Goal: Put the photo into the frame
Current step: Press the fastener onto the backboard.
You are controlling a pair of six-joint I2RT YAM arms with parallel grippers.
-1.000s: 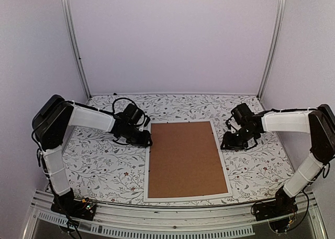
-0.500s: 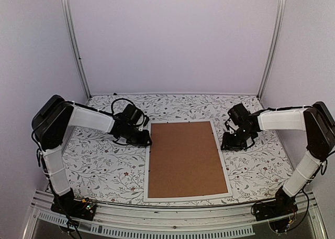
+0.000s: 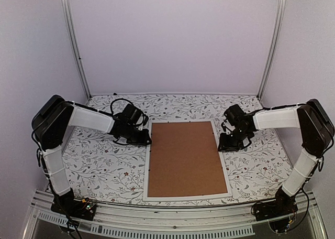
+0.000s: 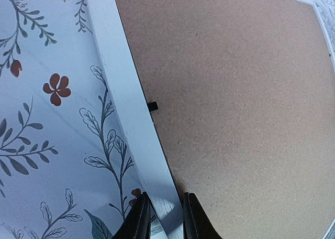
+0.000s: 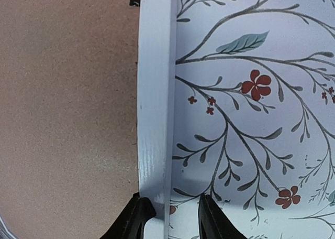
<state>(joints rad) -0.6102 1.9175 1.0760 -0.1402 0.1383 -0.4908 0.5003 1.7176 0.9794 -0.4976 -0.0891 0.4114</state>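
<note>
ok so the frame (image 3: 186,198) lies face-down mid tabletop (image 3: 99,165), brown backing board (image 3: 186,158) up, photo out of sight, so my left gripper (image 4: 163,220) pinches its left rail and my right gripper (image 5: 170,215) straddles the right one, not quite closed, probably to lift it.

light: bright, even | shadows: faint, soft | wrist views: edges warped

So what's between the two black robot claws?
A thin white rectangular picture frame lying flat, filled by a plain brown backing board, spans the stretch from the left gripper to the right gripper. The top view shows it.
</note>
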